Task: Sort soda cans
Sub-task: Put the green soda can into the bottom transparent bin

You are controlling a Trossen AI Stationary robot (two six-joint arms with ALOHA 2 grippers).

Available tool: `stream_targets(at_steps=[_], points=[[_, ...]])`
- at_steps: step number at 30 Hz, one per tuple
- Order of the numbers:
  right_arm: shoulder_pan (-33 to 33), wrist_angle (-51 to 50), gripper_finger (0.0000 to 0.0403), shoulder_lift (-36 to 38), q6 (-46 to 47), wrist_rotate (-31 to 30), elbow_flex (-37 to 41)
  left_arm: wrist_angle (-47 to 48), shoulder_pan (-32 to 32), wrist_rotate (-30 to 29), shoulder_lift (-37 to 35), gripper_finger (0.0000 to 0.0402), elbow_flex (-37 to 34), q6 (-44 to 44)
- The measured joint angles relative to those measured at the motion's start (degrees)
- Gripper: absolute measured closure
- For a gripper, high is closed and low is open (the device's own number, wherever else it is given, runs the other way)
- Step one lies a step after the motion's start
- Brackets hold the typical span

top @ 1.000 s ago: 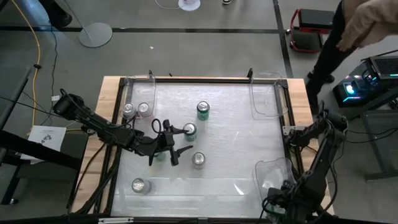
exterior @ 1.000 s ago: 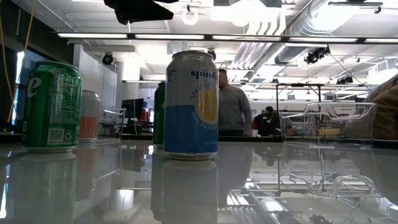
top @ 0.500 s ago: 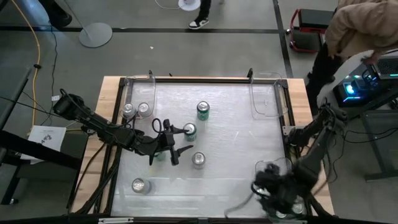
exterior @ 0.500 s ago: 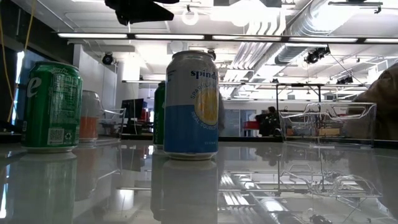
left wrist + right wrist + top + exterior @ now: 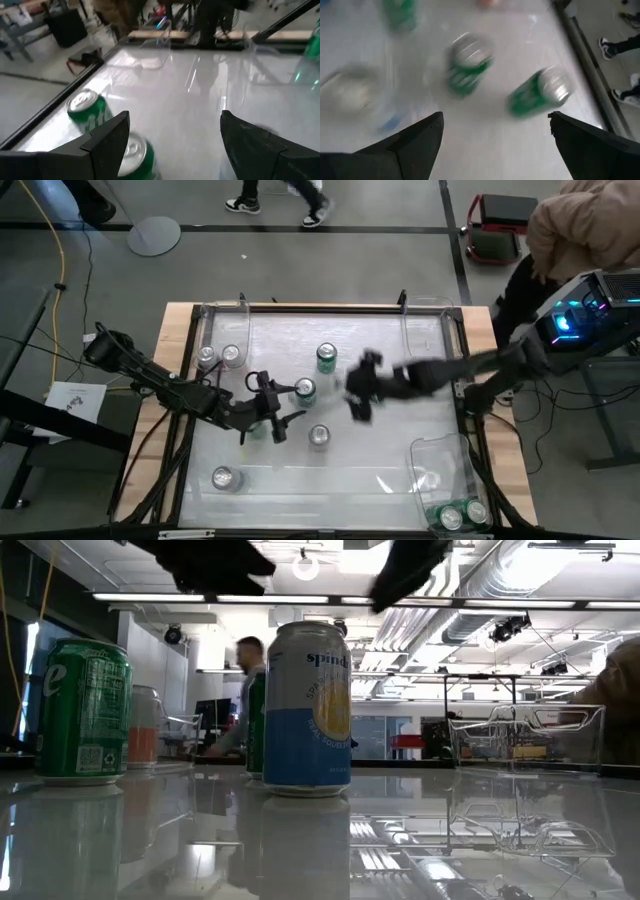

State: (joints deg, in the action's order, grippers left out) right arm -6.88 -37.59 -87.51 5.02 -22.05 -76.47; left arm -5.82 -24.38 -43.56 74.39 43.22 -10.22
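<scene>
Both grippers hang spread apart over a table of loose cans.

The left gripper (image 5: 272,412) is above the middle-left of the table (image 5: 380,350), fingers apart, holding nothing; the right gripper (image 5: 358,388), fingers also apart and empty, is just right of centre. Seven cans stand loose: two by the far-left bin (image 5: 218,330), two green ones (image 5: 326,358) mid-table, one silver-topped (image 5: 319,436), one near-left (image 5: 222,478), one green under the left gripper. Two more green cans (image 5: 458,517) lie in the near-right bin (image 5: 440,460).
</scene>
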Motion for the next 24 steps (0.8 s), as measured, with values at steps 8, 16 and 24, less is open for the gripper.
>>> stream_targets(at_steps=[8, 16, 24], points=[[18.18, 17.25, 0.005, -7.02, -6.93, 18.71, 0.0, 7.34, -0.13, -0.34, 0.0, 0.0115, -0.01, -6.56], [21.23, 20.83, 0.005, -15.28, -8.09, 19.69, 0.04, 7.72, -0.15, -0.49, 0.0, 0.0115, -0.01, -6.71], [23.06, 18.59, 0.005, -17.2, -7.81, 17.76, 0.09, 7.74, -0.15, -0.5, 0.0, 0.0115, -0.01, -6.74]])
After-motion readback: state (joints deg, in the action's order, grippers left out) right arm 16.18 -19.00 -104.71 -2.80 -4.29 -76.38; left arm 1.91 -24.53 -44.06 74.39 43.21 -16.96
